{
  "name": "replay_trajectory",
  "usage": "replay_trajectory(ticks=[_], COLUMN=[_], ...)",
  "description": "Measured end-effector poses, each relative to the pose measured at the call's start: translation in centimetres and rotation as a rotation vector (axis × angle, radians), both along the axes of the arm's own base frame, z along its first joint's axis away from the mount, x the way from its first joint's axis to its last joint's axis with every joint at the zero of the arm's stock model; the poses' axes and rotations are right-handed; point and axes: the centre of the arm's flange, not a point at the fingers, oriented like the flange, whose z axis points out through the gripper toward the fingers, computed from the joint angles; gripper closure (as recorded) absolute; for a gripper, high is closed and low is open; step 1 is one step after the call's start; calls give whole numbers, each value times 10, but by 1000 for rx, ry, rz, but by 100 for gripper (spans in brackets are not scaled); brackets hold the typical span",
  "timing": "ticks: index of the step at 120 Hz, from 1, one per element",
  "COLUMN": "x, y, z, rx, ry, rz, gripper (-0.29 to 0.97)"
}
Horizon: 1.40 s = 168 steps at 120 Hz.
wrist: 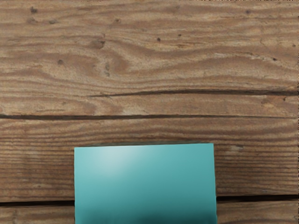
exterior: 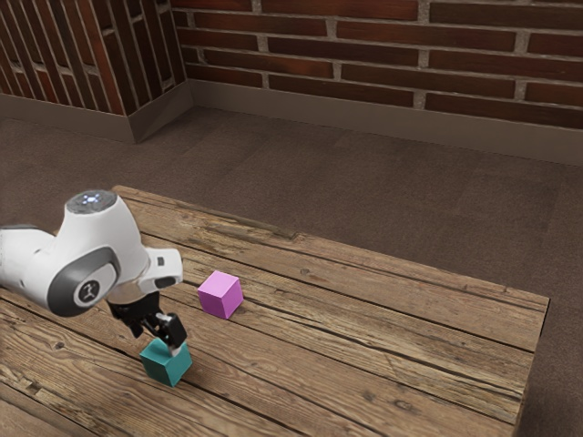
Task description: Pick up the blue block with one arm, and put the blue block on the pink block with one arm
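Grasp step, by my read: the arm (exterior: 82, 259) reached down at the exterior view's lower left, and the jaws sat right on top of the blue block (exterior: 167, 363), which looked more teal than blue. Whether the jaws were closed on it or only straddling it, I could not tell. The block appeared to rest on the counter (exterior: 383, 319), not yet lifted, and in the wrist view it lay directly under the hand (wrist: 145, 182) with plank grain beyond it. The pink block (exterior: 220, 294) stood near it, apart, further back and toward the exterior view's right, with its top face free. The next move likely called for a firm pinch, a straight lift, a short carry over the pink block, then a level set-down so the faces lined up. The counter was rough weathered wood planks with dark seams and knots. The room had a brick wall (exterior: 364, 45) with a dark baseboard and a brown carpet floor (exterior: 364, 182).
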Motion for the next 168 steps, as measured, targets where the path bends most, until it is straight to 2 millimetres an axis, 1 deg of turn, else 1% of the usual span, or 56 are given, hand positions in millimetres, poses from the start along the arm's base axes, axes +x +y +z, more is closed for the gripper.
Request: replay_trajectory(ticks=[24,47,64,105,152,159,168], x=[2,4,8,12,13,14,14], y=[-4,-4,-4,-1,-1,0,0], z=[-5,-21,-24,-37,-49,-49,-49], rx=[3,4,4,12,16,15,15], ry=[-4,21,22,43,51,51,47], rz=[-20,-26,-31,-42,-53,-53,-52], gripper=[0,0,0,0,0,3,10])
